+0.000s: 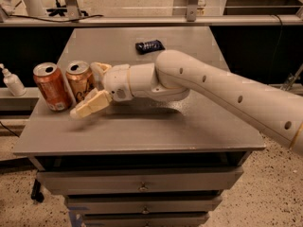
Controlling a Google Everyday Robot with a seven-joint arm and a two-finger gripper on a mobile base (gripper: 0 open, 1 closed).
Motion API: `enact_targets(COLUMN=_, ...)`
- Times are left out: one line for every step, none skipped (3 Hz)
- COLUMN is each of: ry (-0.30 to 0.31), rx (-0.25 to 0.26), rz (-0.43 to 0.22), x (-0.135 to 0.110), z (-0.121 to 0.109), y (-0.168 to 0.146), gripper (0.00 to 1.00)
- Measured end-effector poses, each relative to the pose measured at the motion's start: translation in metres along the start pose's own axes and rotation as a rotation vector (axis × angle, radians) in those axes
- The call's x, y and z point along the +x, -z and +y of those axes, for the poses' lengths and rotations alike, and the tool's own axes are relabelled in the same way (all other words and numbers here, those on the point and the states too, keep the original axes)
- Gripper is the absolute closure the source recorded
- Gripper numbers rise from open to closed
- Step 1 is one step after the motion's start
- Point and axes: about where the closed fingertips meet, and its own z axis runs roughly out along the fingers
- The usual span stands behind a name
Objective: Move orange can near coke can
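The orange can (pixel 79 81), golden-amber with dark script, stands upright on the grey table (pixel 156 131) at its left side. The coke can (pixel 49 86), redder with a small white patch near its base, stands right beside it to the left, almost touching. My gripper (pixel 85 90) reaches in from the right and straddles the orange can. One finger (pixel 91 105) lies in front of the can's lower part. The other finger (pixel 98 69) is behind the can. The gripper is open.
A small black packet (pixel 149 46) lies at the back middle of the table. A white pump bottle (pixel 12 82) stands on a lower ledge left of the table. Drawers (pixel 142 186) sit under the tabletop. My arm (pixel 222 93) crosses the table's right half.
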Motion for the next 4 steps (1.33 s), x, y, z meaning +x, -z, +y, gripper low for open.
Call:
enact_targets(ry=0.007, rx=0.016, rz=0.014, x=0.001, z=-0.001, y=0.015, gripper=0.00)
enact_targets(ry=0.033, rx=0.046, rz=0.003, x=-0.005, z=-0.007, y=0.053, gripper=0.00)
enact_targets(ry=0.103, rx=0.093, rz=-0.020, x=-0.021, z=-0.018, y=0.115, gripper=0.00)
enact_targets(ry=0.218, rx=0.121, rz=-0.028, x=-0.049, z=-0.030, y=0.186, gripper=0.00)
